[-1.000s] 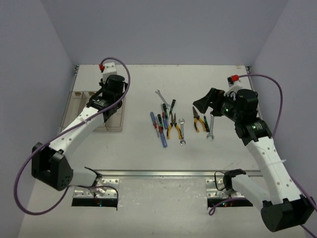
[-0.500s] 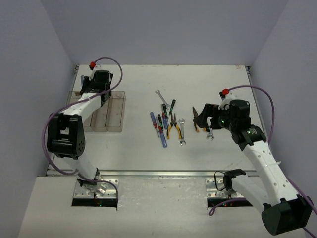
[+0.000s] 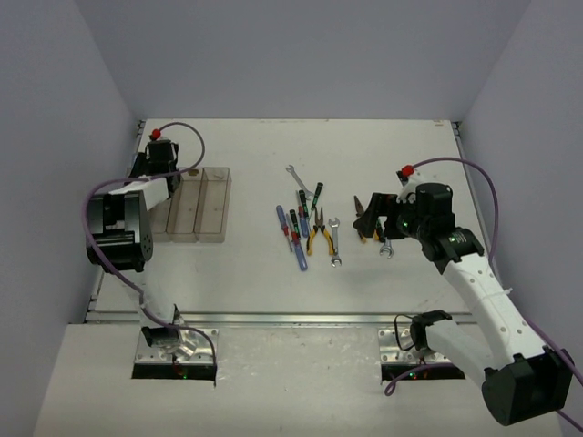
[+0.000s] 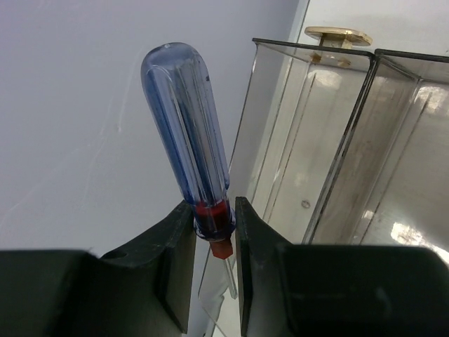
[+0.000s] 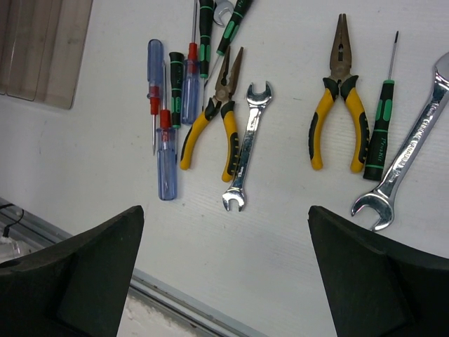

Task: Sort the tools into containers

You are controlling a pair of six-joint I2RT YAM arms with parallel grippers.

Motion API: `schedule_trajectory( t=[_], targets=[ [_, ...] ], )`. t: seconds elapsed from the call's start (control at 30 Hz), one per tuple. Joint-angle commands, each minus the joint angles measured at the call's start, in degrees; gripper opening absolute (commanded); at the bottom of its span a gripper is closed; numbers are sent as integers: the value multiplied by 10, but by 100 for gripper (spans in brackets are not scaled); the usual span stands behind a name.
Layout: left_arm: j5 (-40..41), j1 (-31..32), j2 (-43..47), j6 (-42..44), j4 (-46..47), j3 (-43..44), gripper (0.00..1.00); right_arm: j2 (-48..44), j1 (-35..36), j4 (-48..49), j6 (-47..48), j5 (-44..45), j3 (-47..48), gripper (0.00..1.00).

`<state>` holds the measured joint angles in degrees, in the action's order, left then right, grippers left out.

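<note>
Left gripper (image 4: 214, 223): jaws nearly closed, pinching a blue screwdriver (image 4: 186, 126) at its red collar, handle pointing to 12 o'clock in the wrist view. Containers (image 4: 330, 140) just beside it at 3 o'clock. From above, the bins sit at 9 o'clock of the loose tools (image 3: 308, 223).

Right gripper (image 5: 224, 270): jaws spread wide, nothing between them, hanging over yellow pliers (image 5: 210, 119), small wrench (image 5: 245, 151), second pliers (image 5: 337, 105), green-black screwdriver (image 5: 380, 133); large wrench (image 5: 410, 158) at 3 o'clock
</note>
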<state>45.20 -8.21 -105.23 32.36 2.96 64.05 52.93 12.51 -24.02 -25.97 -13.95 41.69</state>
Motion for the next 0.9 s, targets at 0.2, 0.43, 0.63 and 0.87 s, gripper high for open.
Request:
schedule_trajectory(
  t=[0.2,0.43,0.63,0.87],
  targets=[
    [-4,-20,-68,-9,30,41,51,-20,1,27,13,30,1,99],
    [-21,-19,-16,-100,-25,102,83,-5,1,31,12,24,1,99],
    [7,72,87,-261,-172,188,100,7,1,45,14,1,-7,99],
    [-164,163,331,-576,-390,163,100,86,1,27,-21,-9,28,99]
  ],
)
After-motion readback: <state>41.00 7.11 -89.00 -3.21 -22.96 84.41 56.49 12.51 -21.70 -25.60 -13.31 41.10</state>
